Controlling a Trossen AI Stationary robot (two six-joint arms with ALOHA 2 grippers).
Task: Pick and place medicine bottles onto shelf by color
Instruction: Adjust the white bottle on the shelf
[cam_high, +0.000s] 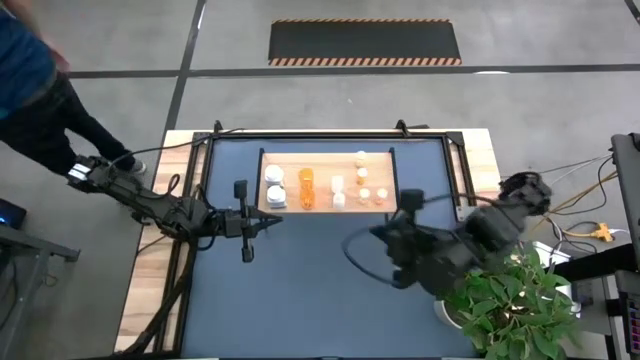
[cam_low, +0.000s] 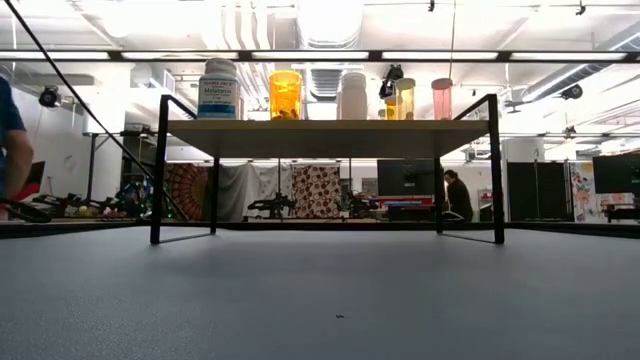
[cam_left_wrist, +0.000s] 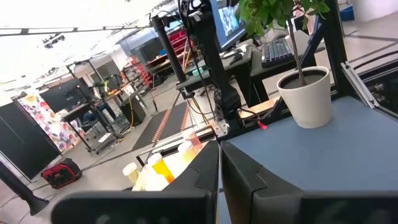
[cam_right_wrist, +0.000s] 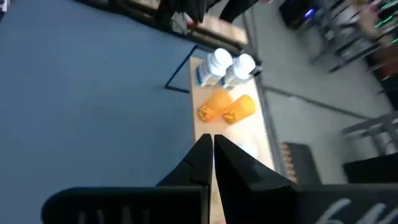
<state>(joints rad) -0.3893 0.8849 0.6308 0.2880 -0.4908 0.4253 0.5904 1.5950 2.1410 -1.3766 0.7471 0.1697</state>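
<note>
You have the shelf (cam_high: 327, 152) standing toward the table's (cam_high: 300, 290) far edge, about midway across. On it, the medicine bottles (cam_high: 305, 188) stand in short rows from left to right, one pair nearest the left end. Your left gripper (cam_high: 272, 222) sits just before the shelf's front left corner. Your right gripper (cam_high: 372, 232) sits before the front right corner. The potted plant (cam_high: 510, 300) stands at the near right, beside the right arm.

Potted plant (cam_high: 510, 305) cut off below

The dark blue table (cam_high: 300, 290) carries the shelf (cam_high: 325, 157), which holds the medicine bottles (cam_high: 306, 188).
</note>
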